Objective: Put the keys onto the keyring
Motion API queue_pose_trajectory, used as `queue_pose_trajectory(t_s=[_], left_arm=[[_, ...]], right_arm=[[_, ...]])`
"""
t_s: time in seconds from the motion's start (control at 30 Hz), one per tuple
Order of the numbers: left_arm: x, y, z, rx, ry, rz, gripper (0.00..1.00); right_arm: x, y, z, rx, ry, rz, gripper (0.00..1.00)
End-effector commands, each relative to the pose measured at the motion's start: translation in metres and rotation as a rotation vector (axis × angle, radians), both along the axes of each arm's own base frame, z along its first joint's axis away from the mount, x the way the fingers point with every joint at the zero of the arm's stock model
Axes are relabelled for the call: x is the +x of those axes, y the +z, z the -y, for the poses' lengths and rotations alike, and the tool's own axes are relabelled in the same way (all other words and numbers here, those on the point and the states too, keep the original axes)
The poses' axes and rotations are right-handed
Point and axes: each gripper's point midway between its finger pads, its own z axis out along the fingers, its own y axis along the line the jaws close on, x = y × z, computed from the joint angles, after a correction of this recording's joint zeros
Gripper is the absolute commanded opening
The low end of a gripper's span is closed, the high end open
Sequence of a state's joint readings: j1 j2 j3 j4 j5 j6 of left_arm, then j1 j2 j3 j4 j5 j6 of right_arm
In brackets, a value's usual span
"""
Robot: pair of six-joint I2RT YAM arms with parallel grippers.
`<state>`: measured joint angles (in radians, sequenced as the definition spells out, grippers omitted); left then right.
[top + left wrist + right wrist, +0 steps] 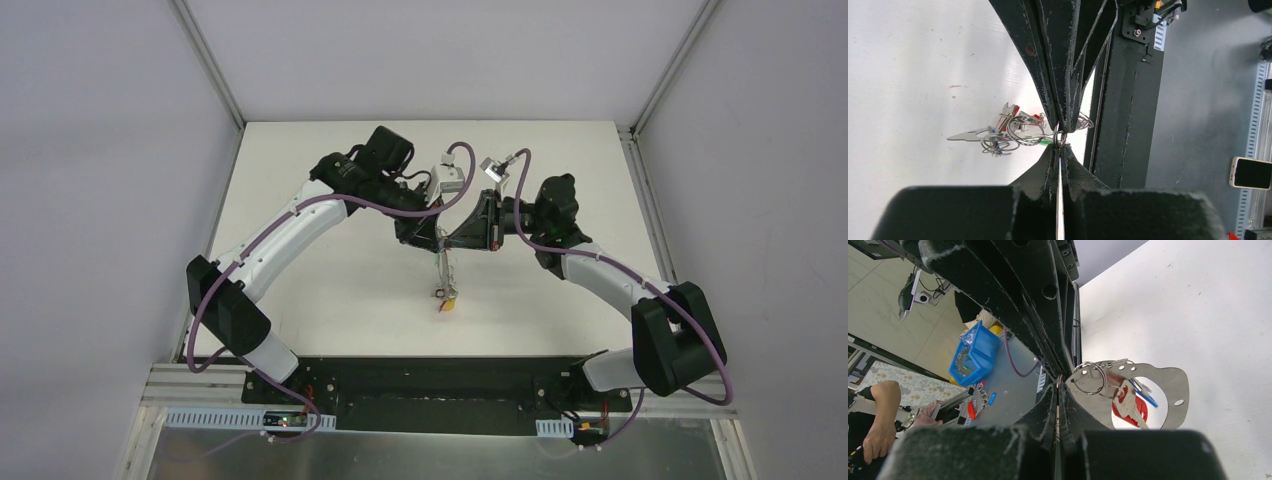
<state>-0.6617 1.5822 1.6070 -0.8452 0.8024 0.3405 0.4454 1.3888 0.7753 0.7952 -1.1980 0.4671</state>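
Meeting above mid-worktop (330,200): left fingers (1075,170) clamped on keyring (1178,385) edge; right fingers (1043,407) pressed together, seemingly pinching it too; keys (1008,132) dangling.

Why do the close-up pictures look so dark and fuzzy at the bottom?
Left wrist view: the black left tool sits close to the lens, so it blurs; the table glares white. Right wrist view: same with the right tool; keys look sharp. Top view: even light.
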Motion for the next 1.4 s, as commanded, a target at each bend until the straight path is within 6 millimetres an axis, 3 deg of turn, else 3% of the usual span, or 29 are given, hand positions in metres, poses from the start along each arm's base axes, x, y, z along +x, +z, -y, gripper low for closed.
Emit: queue_pose_trajectory(t_s=[0.0, 0.27, 0.67, 1.03, 1.37], left_arm=[[-0.01, -0.002, 0.009, -0.015, -0.032, -0.026, 0.0], [-0.001, -0.004, 0.015, 0.031, 0.029, -0.004, 0.03], [0.006, -0.001, 0.02, 0.03, 0.075, -0.009, 0.22], [0.016, 0.013, 0.002, -0.01, 0.116, 0.022, 0.31], [0.021, 0.024, 0.009, -0.123, 0.131, -0.148, 0.38]], right_arm=[[0.011, 0.019, -0.001, 0.045, -0.048, 0.071, 0.0], [0.02, 0.012, -0.003, 0.024, -0.101, 0.04, 0.0], [0.029, 0.004, -0.002, 0.008, -0.146, 0.01, 0.0], [0.023, 0.01, 0.007, 0.018, -0.114, 0.062, 0.0], [0.019, 0.014, 0.008, 0.026, -0.095, 0.074, 0.0]])
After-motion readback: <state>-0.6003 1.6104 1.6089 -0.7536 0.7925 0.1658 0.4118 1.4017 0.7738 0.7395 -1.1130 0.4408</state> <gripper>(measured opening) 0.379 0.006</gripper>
